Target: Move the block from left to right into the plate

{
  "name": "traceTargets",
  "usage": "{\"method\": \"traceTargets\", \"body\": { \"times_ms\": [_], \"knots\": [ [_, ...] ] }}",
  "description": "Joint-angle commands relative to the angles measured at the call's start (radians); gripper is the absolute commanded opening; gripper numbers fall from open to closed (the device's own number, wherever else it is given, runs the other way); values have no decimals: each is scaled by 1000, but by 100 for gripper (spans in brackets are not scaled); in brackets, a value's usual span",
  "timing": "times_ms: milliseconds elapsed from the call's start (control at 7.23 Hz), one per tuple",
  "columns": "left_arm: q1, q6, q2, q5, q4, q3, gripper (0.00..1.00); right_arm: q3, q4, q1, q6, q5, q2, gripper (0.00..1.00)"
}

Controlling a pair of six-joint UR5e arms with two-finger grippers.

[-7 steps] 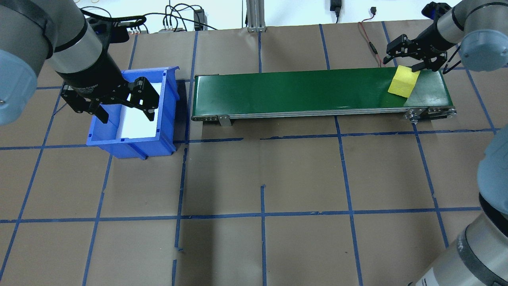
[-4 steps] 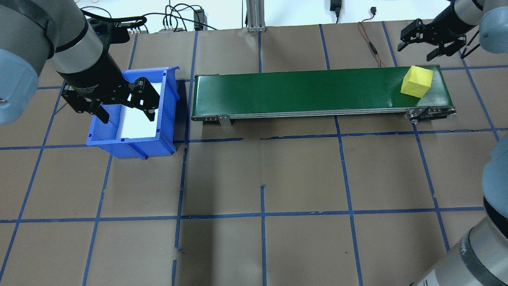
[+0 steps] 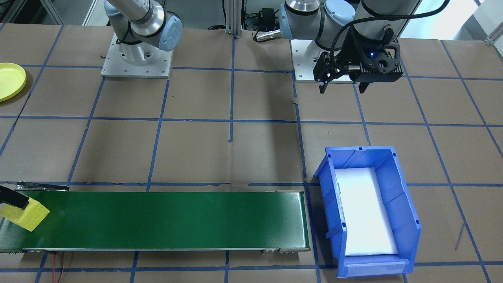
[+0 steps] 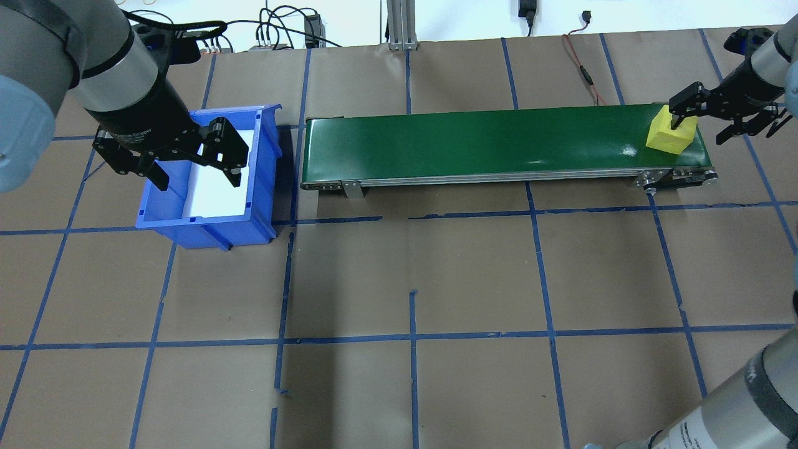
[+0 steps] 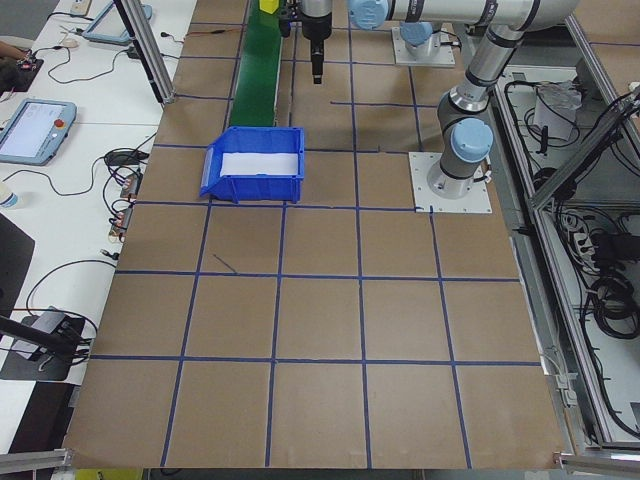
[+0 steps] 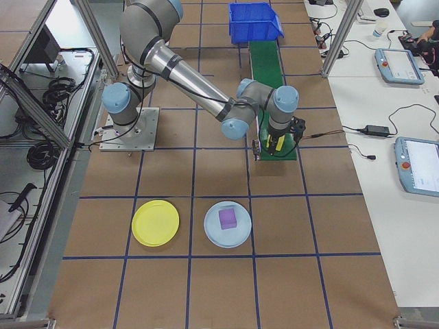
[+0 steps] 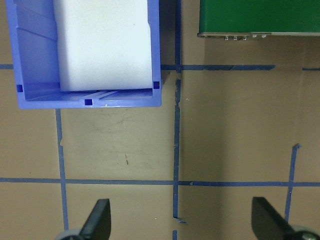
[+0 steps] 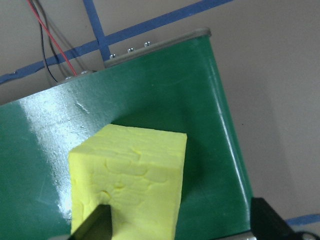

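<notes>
The right pincer (image 4: 717, 118) hangs low over the far right end of the belt (image 4: 486, 140), at about 2 o'clock in the overhead view, its jaws spread wide. One finger (image 4: 682, 101) is down at the block (image 4: 670, 134), overlapping its far edge; the other hangs off the belt's end, apart from the block. In the right wrist view the block (image 8: 127, 182) fills the lower left, one fingertip (image 8: 92, 225) in front of its lower face and the other (image 8: 270, 220) off to the right past the belt's edge; the jaws have not closed on it. In the front view the block (image 3: 25, 214) sits on the belt's end with a dark finger across its top.

The left pincer (image 4: 193, 165) hovers over the tabletop beside the bin (image 4: 265, 174) at 10 o'clock in the overhead view, jaws wide and holding nothing. Its wrist view looks down on bare tabletop (image 7: 225, 135) crossed by blue tape, with the bin (image 7: 90, 97) at upper left and the belt's near end (image 7: 260, 17) at upper right.

The plate (image 6: 156, 223) lies on the tabletop well apart from the belt, at 7 o'clock in the right side view, beside a pale blue dish (image 6: 228, 224) that carries a purple cube (image 6: 228, 218). In the front view only part of the plate (image 3: 10, 80) shows, at the left edge.
</notes>
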Motion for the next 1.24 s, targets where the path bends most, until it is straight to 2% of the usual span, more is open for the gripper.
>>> {"method": "traceTargets", "body": {
  "times_ms": [0,138,277,553,691,830,968,1106],
  "knots": [
    [-3,0,0,-3,1,5,100,6,-34,-4,-3,31,21,100],
    [-4,2,-2,-1,4,1,100,2,-39,-4,-1,31,16,100],
    [-3,2,0,-3,5,13,100,0,-68,-4,-3,71,16,100],
    [-4,2,0,-3,16,13,100,0,-80,-4,-3,99,22,100],
    [-4,2,0,-3,16,13,100,0,-100,-4,-3,115,36,93],
    [-6,2,0,-3,16,14,100,2,-117,-4,-8,116,41,72],
    [-6,2,0,-3,16,13,100,2,-117,-4,-18,111,38,45],
    [-7,2,0,-4,16,14,100,-1,-117,-4,-29,96,29,30]
  ]
}}
